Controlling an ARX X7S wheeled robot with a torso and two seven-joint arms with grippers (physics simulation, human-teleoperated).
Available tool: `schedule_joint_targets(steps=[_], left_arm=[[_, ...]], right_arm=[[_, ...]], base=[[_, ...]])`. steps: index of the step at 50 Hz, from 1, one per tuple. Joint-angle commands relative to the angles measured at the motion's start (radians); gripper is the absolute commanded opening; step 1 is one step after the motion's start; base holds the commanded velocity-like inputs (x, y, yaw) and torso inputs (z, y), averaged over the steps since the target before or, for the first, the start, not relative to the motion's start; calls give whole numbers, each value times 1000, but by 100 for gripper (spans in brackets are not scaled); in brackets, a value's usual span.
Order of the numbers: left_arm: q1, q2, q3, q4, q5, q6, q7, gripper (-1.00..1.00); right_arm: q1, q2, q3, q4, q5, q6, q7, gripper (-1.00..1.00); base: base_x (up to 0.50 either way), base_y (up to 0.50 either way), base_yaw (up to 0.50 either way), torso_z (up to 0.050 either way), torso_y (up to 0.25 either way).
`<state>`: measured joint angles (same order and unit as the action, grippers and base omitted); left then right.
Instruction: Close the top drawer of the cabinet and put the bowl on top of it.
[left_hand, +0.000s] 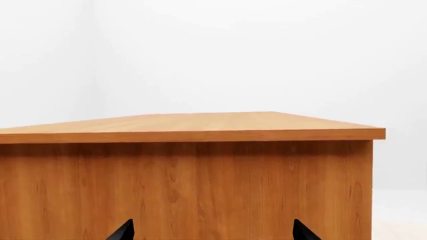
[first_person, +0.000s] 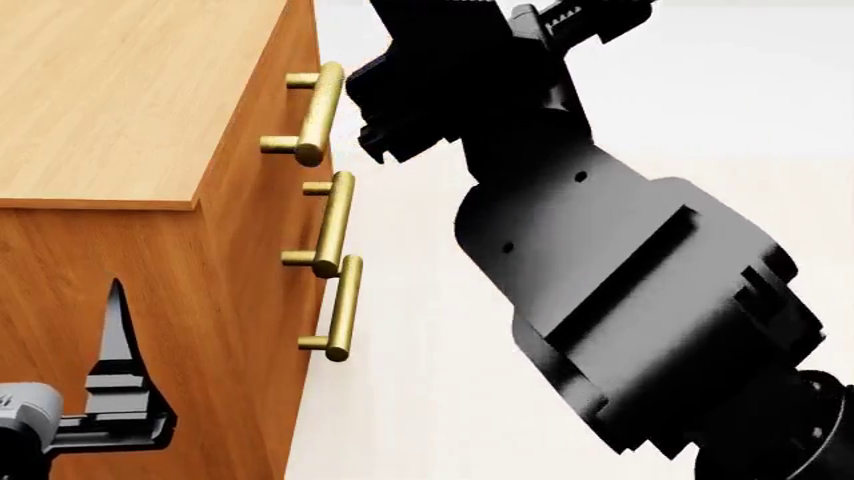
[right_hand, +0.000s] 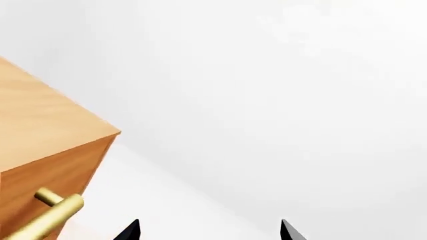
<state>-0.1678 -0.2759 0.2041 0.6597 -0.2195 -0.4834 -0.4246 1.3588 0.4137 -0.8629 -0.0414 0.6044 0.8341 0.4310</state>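
Filling the head view's foreground, the right arm's gripper (right_hand: 209, 231) hovers by the top drawer's brass handle (first_person: 318, 112), fingertips spread and empty, presumably for a push, while the left gripper (left_hand: 212, 231), also open, faces the cabinet's side (left_hand: 187, 190); no bowl in view.

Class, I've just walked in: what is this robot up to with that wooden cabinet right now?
A two-armed robot stands at the corner of an orange-brown cabinet. Its right tool hangs open near the top drawer's brass handle, not gripping it. The left tool is open too, facing the cabinet's plain side, holding nothing. All three drawers appear about level with each other. No bowl shows in any view, and the visible part of the cabinet top is bare.
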Motion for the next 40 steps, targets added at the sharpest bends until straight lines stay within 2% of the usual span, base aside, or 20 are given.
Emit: schedule_joint_targets(steps=[1, 8, 20, 32, 40], left_arm=[[-5, -1, 5, -7, -3, 3, -5, 100], [-5, -4, 6, -1, -7, 1, -8, 100], [-6, -2, 22, -21, 1, 15, -14, 100], [3, -10, 15, -18, -4, 24, -21, 100], [4, -8, 30, -23, 5, 32, -26, 100]], right_arm=[[109, 166, -5, -253, 48, 239, 37, 100], [162, 262, -2, -378, 87, 363, 38, 100], [187, 467, 92, -544, 197, 509, 39, 100], [159, 627, 190, -662, 341, 596, 38, 100], [86, 744, 291, -743, 505, 658, 107, 100]], base=[[0, 0, 0, 0, 0], [0, 0, 0, 0, 0], [0, 0, 0, 0, 0], [0, 0, 0, 0, 0], [0, 0, 0, 0, 0]])
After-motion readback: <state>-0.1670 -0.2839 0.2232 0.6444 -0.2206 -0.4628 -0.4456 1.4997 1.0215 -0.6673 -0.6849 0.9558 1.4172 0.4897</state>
